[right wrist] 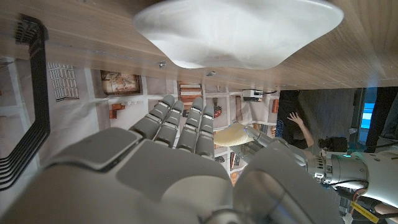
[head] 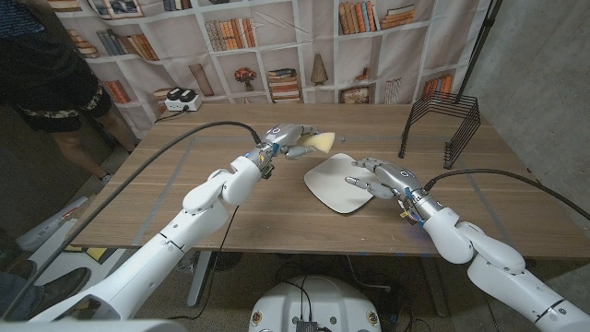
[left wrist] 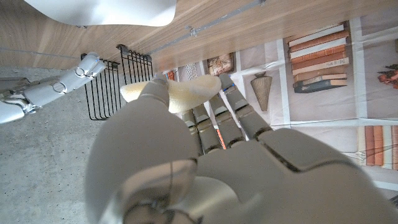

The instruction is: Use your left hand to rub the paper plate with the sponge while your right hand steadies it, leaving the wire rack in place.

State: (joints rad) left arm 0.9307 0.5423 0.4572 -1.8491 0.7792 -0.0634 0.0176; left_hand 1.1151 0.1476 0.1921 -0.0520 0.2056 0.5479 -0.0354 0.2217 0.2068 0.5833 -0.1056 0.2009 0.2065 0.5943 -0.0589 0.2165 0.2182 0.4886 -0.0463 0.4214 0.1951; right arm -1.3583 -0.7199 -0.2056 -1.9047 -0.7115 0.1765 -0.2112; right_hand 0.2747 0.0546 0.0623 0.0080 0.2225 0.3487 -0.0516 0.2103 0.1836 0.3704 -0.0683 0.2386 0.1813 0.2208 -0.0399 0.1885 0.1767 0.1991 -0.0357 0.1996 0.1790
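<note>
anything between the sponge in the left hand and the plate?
Nothing: head view shows bare table between the sponge in the left hand and the paper plate.

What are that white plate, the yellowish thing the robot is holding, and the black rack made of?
The white rounded-square plate looks like matte paper: thin, with no shine. The pale yellow wedge-shaped sponge, held in the left hand, seems to be soft foam, though its texture is too small to confirm. The black wire rack appears to be thin, dark-coated metal rods.
</note>
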